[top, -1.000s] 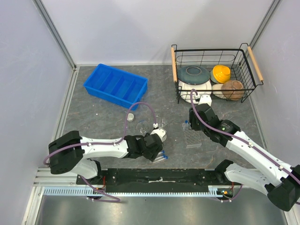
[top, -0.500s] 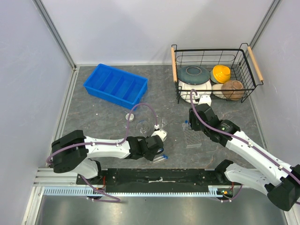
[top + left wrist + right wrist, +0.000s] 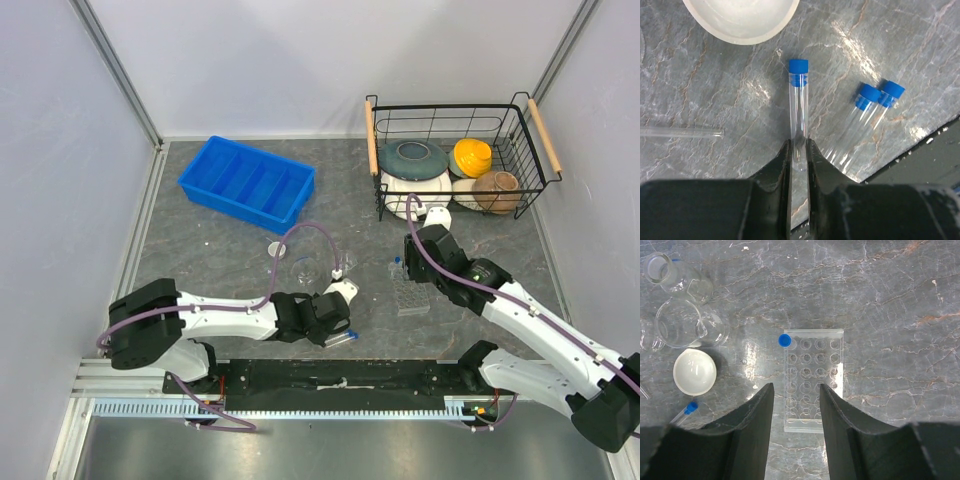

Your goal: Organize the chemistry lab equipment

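Left gripper (image 3: pixel 799 148), after a slight shift at lower centre, is clamped on a blue-capped tube (image 3: pixel 799 100) lying on the tabletop (image 3: pixel 715 90); lifting probably follows. Right gripper (image 3: pixel 796 390) hangs spread above the mid-frame tube rack (image 3: pixel 812 385).

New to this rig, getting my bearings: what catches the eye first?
The left gripper has its jaws shut on a blue-capped tube at front centre, with two spare tubes lying beside it. The right gripper hangs open over a clear rack that holds one tube in a corner. Far right, a wire basket holds bowls.
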Controlling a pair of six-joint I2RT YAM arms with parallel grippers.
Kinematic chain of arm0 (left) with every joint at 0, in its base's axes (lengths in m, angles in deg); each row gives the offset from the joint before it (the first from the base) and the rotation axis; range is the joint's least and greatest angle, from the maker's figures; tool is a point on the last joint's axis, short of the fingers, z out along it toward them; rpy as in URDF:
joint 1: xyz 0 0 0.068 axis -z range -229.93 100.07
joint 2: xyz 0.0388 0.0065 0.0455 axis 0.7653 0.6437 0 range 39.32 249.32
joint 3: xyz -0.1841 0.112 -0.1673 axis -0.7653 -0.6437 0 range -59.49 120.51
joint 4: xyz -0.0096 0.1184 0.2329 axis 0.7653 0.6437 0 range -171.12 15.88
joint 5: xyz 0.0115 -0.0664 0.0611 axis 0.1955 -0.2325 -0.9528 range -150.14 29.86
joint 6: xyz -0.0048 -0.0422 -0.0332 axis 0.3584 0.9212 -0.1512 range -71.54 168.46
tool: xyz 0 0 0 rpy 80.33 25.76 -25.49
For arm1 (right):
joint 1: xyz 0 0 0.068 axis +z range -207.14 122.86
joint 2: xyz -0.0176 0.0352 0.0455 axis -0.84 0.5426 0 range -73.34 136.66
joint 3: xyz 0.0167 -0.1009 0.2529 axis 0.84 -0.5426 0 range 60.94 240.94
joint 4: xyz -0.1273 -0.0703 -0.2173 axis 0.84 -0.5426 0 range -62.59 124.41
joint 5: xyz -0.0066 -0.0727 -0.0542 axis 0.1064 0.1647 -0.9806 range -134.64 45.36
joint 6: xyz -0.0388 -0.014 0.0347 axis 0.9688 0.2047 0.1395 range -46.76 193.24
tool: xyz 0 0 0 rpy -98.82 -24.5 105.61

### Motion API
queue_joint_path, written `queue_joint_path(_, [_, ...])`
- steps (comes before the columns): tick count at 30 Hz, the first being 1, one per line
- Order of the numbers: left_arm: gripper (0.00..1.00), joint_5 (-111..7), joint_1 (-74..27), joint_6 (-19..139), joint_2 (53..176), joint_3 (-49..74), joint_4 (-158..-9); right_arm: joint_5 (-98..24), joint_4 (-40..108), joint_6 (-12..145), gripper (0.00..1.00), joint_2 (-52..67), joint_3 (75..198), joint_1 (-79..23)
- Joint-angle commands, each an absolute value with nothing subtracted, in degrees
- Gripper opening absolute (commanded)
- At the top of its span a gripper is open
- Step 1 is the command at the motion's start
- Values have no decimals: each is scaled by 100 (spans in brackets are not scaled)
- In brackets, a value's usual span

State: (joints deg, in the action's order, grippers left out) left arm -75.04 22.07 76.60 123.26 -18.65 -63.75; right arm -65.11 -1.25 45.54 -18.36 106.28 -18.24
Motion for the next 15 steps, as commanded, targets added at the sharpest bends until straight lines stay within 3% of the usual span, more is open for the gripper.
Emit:
queue_joint_path(1, [2, -7657, 2345, 7290, 11965, -1275, -5802, -6390, -74, 4468, 49, -1955, 10700, -1812])
queue_joint_path(8, [2, -7395, 2451, 6842, 11377, -579, -4975, -5494, -48, 4608, 49, -2209, 10787, -1811])
queue_joint_path(15, [2, -5842, 2442, 6508, 10490, -639, -5499, -3877, -22, 4618, 50, -2956, 10831, -1811])
